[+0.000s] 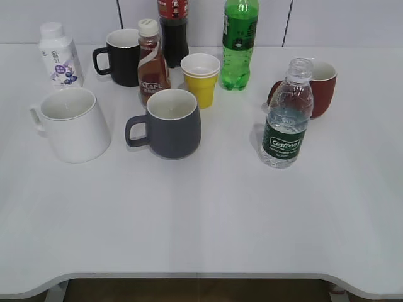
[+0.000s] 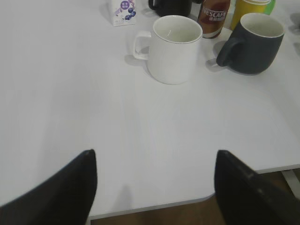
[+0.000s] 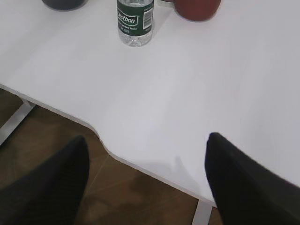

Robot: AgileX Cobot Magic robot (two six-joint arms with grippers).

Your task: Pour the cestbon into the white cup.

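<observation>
The cestbon (image 1: 286, 116) is a clear ribbed bottle with a dark green label. It stands uncapped and upright on the right of the white table; its lower part shows in the right wrist view (image 3: 135, 21). The white cup (image 1: 72, 124) stands on the left, handle to the left, and shows empty in the left wrist view (image 2: 174, 48). My left gripper (image 2: 154, 161) is open and empty over the table's front edge, well short of the cup. My right gripper (image 3: 146, 150) is open and empty over the front edge, short of the bottle. Neither gripper shows in the exterior view.
A dark grey mug (image 1: 169, 123) stands mid-table. Behind it are a brown coffee bottle (image 1: 152, 61), stacked yellow paper cups (image 1: 201, 78), a black mug (image 1: 121, 56), a cola bottle (image 1: 174, 31) and a green soda bottle (image 1: 238, 43). A red mug (image 1: 320, 85) stands behind the cestbon. A small white bottle (image 1: 58, 55) is far left.
</observation>
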